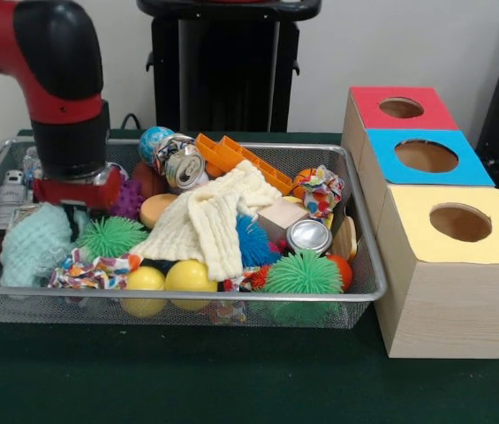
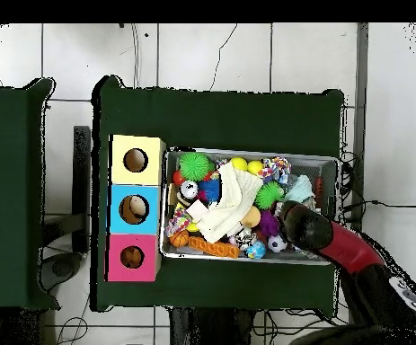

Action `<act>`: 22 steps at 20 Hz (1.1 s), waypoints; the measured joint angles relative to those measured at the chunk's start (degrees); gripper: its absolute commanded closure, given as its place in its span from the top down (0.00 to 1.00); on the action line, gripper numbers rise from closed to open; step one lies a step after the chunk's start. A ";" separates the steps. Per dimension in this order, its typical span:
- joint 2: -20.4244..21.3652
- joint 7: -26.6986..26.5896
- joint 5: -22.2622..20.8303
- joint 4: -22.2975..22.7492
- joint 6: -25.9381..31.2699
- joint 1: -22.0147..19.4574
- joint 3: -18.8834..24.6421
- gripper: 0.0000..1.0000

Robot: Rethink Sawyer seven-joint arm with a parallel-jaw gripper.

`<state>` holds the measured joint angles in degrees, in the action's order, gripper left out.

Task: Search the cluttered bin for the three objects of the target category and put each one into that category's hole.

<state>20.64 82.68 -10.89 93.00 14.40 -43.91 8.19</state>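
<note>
Wire mesh bin [image 1: 368, 291] sits on the green desk [image 1: 231, 389], heavily loaded. Contents, placed relative to the cream knitted cloth [image 1: 214, 221] at the bin's centre: two yellow balls [image 1: 189, 277] just in front of it; a green spiky ball [image 1: 302, 272] in front and toward the boxes; a second green spiky ball [image 1: 109, 236] on the opposite side; a mint fluffy cloth [image 1: 35, 243] beyond that, near the bin's end wall. Behind the cream cloth lie a crushed can [image 1: 184, 166], an orange plastic piece [image 1: 240, 161] and a globe-patterned ball [image 1: 154, 141]. A second can [image 1: 309, 236] and a wooden block [image 1: 282, 216] lie beside it toward the boxes.

Three wooden boxes stand just beside the bin, each with a round hole on top: red box [image 1: 399, 108], blue box [image 1: 426, 156], yellow box [image 1: 459, 225]. In the overhead view the blue box's hole shows something pale inside; the target category cannot be determined.

The gripper [image 1: 77, 190] is lowered into the bin, beside the mint cloth. Whether the fingers are apart or together cannot be told; the clutter hides them.
</note>
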 measured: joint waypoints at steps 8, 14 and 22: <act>-3.00 -0.01 4.95 -9.67 18.10 0.37 -0.57 1.00; -4.44 -0.01 5.45 -13.37 24.17 0.47 -0.57 1.00; -4.31 -0.01 5.41 -13.22 24.02 0.60 -0.88 1.00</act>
<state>16.33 82.67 -5.48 79.79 38.42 -43.31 7.30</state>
